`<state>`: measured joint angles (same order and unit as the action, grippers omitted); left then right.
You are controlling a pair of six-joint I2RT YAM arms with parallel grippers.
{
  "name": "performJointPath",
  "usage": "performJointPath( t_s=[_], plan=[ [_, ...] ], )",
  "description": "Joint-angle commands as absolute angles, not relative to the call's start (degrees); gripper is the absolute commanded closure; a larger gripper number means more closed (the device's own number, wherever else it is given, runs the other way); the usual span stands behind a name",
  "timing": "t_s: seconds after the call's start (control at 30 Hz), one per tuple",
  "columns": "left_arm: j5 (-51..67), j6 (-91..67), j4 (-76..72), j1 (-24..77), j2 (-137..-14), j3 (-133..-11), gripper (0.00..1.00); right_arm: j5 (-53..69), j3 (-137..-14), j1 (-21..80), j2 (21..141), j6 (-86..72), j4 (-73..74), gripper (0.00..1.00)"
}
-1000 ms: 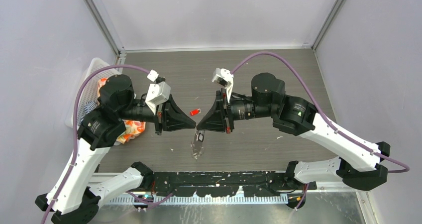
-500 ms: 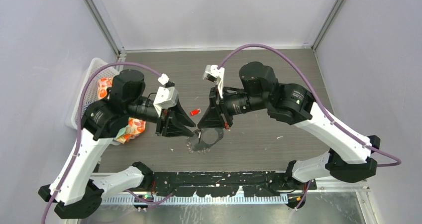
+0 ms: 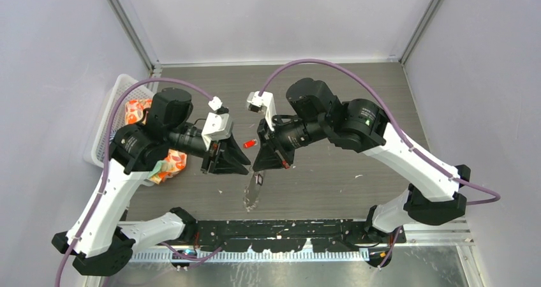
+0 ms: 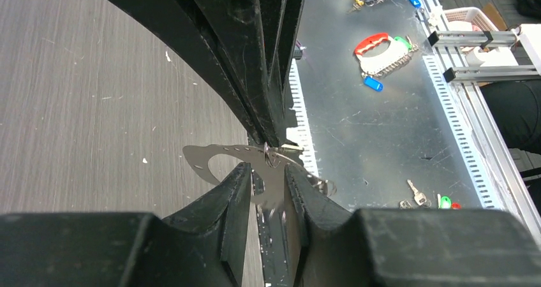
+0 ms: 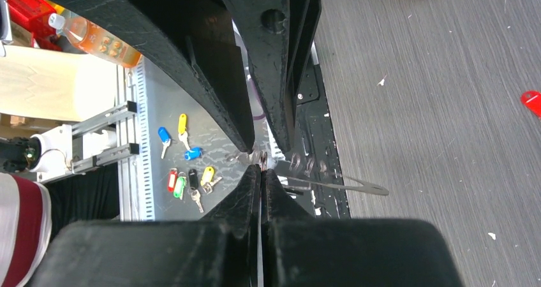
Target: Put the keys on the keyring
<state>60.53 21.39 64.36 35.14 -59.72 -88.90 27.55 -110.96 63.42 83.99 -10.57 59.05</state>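
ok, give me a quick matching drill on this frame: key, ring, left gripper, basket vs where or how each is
1. red key
2. keyring
3. left gripper
4. basket

A. hangs from the shut right gripper
B. far left edge
C. lies on the table, between the grippers
D. jaws apart

Pairs: 1-C, 2-A, 3-D, 4-B

No text can be read in any view. In the top view the right arm (image 3: 367,113) has a small patch of white print on its dark joint housing, too fine to make out. In the right wrist view an orange bottle (image 5: 89,35) shows no legible letters, and the coloured key tags (image 5: 193,153) look blank.
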Motion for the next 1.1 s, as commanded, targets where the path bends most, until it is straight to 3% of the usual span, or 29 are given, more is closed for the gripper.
performJointPath(
  t_s=[0.0,0.33,0.5,0.7,0.9,1.07],
  plan=[
    [62.40,19.63,61.07,35.24,-57.83,-87.72,0.73,28.12,-114.79,64.15,84.48,-9.77,58.52,0.99],
    [62.54,18.23,60.15,35.31,-57.44,-87.27,0.81,27.59,-117.58,65.14,86.96,-9.40,59.35,0.99],
    [62.17,20.36,61.79,35.33,-57.47,-87.28,0.99,27.59,-118.14,65.48,87.41,-9.39,59.35,0.99],
    [61.61,24.04,65.67,35.33,-57.56,-87.88,1.00,27.69,-117.55,65.45,85.91,-10.00,56.99,0.98],
    [60.57,18.31,59.85,35.25,-56.16,-86.63,1.00,24.93,-108.60,64.51,77.58,-13.04,47.21,0.61],
    [61.98,8.86,49.81,35.32,-53.74,-84.25,1.00,25.21,-94.66,62.55,67.32,-17.49,36.10,0.52]
  ],
)
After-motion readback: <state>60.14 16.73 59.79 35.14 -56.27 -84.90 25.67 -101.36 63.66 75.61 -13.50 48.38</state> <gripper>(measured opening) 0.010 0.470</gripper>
